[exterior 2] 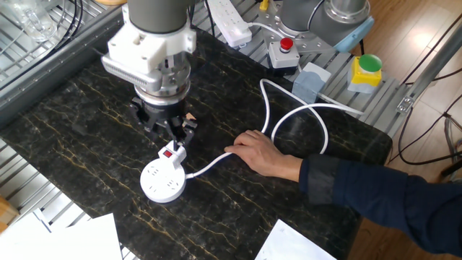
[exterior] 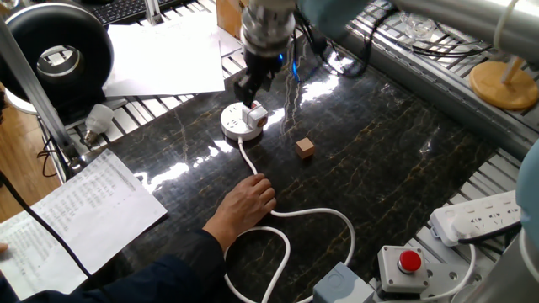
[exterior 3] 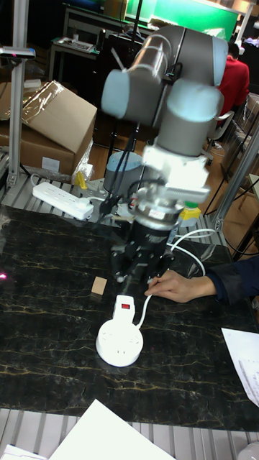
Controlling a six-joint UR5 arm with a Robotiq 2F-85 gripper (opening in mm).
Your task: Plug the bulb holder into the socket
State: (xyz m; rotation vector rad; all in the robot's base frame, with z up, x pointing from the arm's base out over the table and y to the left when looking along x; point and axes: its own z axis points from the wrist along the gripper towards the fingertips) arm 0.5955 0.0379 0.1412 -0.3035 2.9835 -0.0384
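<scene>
The round white socket point(exterior 2: 160, 184) lies on the dark marble table point(exterior 2: 86, 101), and its white cord point(exterior 2: 289, 115) loops away to the right. The small white bulb holder point(exterior 2: 171, 152), red switch showing, stands on the socket's rim on the cord side. It also shows at the socket's point(exterior: 238, 124) right edge as the bulb holder point(exterior: 256, 114), and above the socket point(exterior 3: 120, 344) as the bulb holder point(exterior 3: 126, 305). My gripper point(exterior 2: 167, 128) hangs just above the holder, open, with nothing between its fingers. It is likewise apart from it as the gripper point(exterior: 252, 86) and the gripper point(exterior 3: 141, 272).
A person's hand point(exterior 2: 256, 152) rests on the table pressing the cord near the socket. A small wooden cube point(exterior: 305, 148) sits right of the socket. A power strip point(exterior: 476, 215), a grey box with a red button point(exterior: 404, 265), a light bulb point(exterior: 99, 118) and papers point(exterior: 84, 210) line the edges.
</scene>
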